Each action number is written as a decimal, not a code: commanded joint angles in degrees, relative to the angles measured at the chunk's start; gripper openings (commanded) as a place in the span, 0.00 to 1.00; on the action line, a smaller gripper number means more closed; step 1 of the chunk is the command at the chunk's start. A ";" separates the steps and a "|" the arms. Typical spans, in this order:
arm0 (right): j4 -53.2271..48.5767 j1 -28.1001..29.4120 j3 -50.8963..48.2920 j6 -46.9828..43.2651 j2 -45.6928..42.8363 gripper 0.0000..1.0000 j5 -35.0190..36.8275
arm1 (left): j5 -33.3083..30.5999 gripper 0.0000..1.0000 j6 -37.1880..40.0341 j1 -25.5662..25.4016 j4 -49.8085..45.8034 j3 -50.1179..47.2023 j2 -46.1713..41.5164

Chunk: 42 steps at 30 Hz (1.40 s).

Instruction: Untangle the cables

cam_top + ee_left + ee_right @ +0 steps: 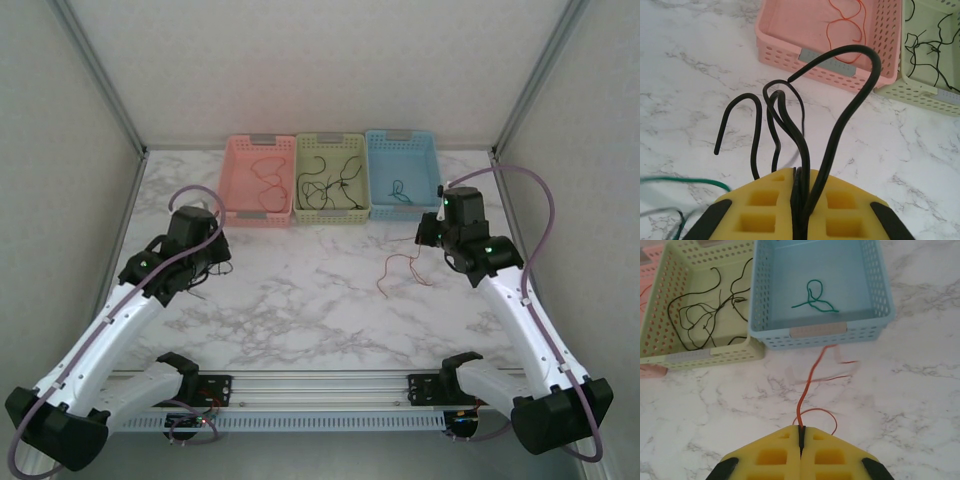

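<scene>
With left fingers pinched on black cables and right fingers pinched on red cable, lift slowly, checking for snags.

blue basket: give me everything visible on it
Light blue plastic basket, rectangular, walls perforated with slots, smooth floor, greyish label strip on the near wall. Sits upright on the marble table, rightmost of three, flush against the yellow-green basket. Holds one looped green cable. A red cable runs up to its near wall; contact unclear.
</scene>
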 commanded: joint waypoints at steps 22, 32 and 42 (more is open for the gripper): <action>-4.96 -0.20 5.48 4.06 -0.88 0.00 -5.59 | 5.48 0.00 -1.06 0.32 6.00 -4.71 7.28; -5.48 -0.20 7.62 4.84 -2.22 0.00 -12.24 | 9.30 0.13 -1.07 0.15 8.63 -5.63 10.08; -9.58 -0.21 13.63 6.19 0.61 0.00 -9.27 | 10.23 0.71 -0.75 -0.08 4.76 -3.72 4.03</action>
